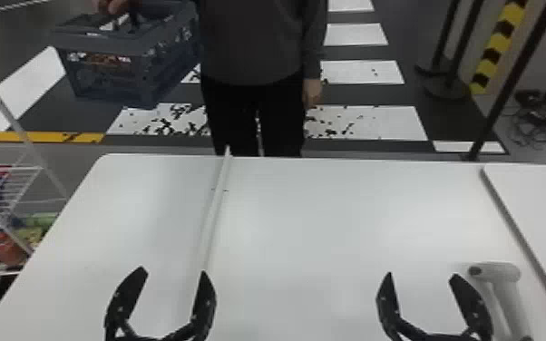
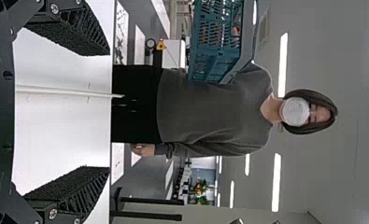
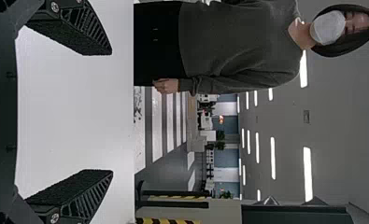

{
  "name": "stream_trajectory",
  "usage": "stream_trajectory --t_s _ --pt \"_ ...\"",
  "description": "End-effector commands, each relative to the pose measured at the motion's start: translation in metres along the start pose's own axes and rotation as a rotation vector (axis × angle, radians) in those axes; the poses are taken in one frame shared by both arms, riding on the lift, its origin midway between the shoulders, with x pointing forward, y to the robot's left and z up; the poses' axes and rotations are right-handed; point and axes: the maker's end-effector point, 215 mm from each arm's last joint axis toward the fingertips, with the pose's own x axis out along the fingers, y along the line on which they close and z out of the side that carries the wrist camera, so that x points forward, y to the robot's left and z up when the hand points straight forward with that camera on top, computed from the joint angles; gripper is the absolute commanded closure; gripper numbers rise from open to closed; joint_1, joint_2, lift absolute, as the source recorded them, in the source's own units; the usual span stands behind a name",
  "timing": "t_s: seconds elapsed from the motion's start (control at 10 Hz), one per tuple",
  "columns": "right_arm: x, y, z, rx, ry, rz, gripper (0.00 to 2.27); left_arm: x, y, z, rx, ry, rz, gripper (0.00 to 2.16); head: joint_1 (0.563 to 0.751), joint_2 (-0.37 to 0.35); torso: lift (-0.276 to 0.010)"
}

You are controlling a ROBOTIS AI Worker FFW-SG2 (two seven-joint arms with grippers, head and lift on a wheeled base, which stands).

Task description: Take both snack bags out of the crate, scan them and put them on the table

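The task is at its outset: no snack bag is out, and the crate is off the table, held up by a person's hand beyond the far edge, toward the robot's left. The left gripper and the right gripper are both empty over the near side of the table, their fingers spread well apart. The next move probably calls for waiting until the crate is set down within reach, then drawing out the first bag and bringing it to the scanner, which lies on the table just beside the right gripper's outer finger. Counted up, there are two grippers, one crate, one scanner and one thin white strip running across the tabletop. Something orange shows through the crate's side, likely the snack bags, but how many are inside cannot be told.
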Motion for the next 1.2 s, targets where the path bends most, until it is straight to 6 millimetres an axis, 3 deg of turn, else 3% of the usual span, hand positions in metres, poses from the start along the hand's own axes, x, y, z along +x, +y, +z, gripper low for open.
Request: stream_trajectory --t_s 0.0,1.1 --pt "-0.0001 -0.0007 -0.0011 -0.001 0.004 -0.001 0.09 -0.0001 -0.0003 0.0001 0.000 0.000 -0.001 0.12 0.695 0.085 -0.094" --pt "0.0014 0.0004 -0.0094 -0.010 0.035 0.000 0.09 -0.0003 -0.0017 -0.0006 -0.002 0.002 -0.016 0.12 0.695 0.081 -0.094"
